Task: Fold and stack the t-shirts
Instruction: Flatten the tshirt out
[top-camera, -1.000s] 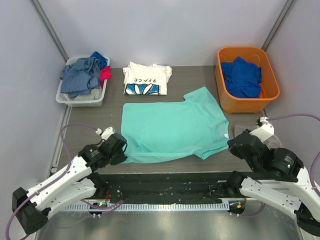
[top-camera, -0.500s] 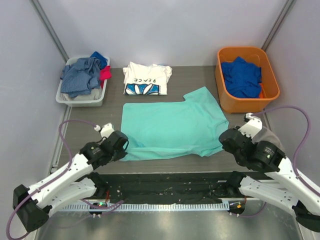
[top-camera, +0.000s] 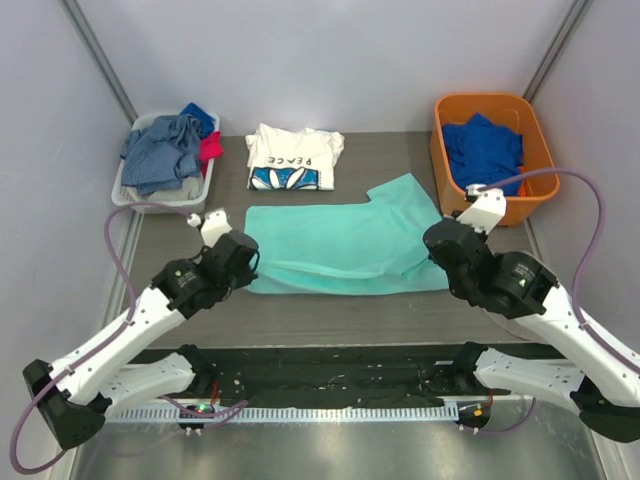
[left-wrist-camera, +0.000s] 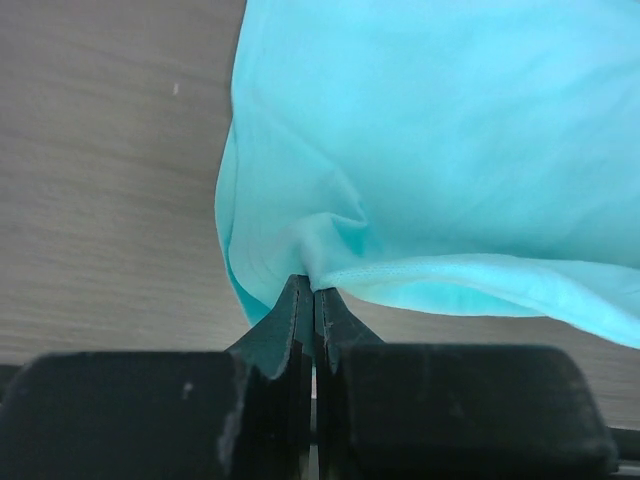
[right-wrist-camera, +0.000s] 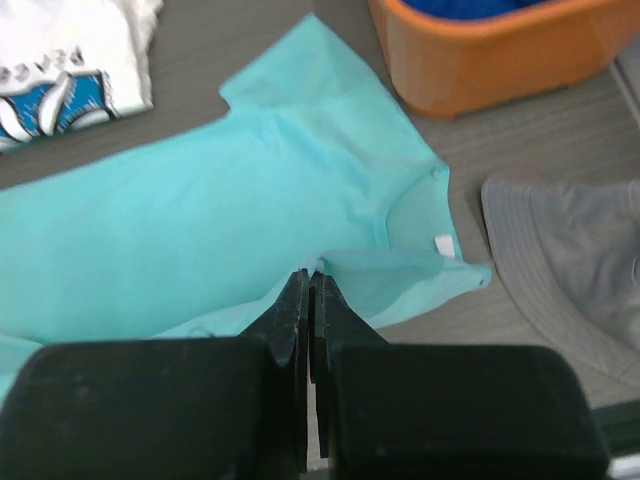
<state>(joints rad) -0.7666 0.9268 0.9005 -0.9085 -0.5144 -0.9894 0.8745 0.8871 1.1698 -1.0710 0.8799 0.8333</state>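
As mint t-shirt (top-camera: 340, 235) folds, near hem lifted

Soft, even light falls from overhead in the top view, with no glare and only faint shadows on the counter (top-camera: 330, 310) beneath the arms. From the left wrist, the left fingers (left-wrist-camera: 288, 330) read nearly black and underexposed, while the mint-teal t-shirt (left-wrist-camera: 430, 150) above them runs bright, close to washed out. From the right wrist, the right fingers (right-wrist-camera: 290, 320) are dark but sharp — the orange bin (right-wrist-camera: 480, 60) beyond them, up to the right, is soft.
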